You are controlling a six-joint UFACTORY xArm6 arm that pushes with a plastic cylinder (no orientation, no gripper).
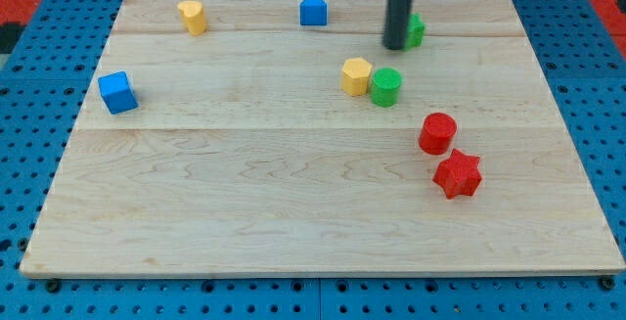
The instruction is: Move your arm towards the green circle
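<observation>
The green circle [385,86] stands right of the board's middle, touching a yellow hexagon block [356,75] on its left. My tip [395,45] is at the view's top, above the green circle and a short way from it. The dark rod partly hides a second green block [415,30] right beside the tip; its shape cannot be made out.
A red cylinder [437,132] and a red star [458,173] lie lower right of the green circle. A blue house-shaped block [313,10] and a yellow block [193,16] sit near the top edge. A blue cube [117,92] sits at the left of the wooden board [245,193].
</observation>
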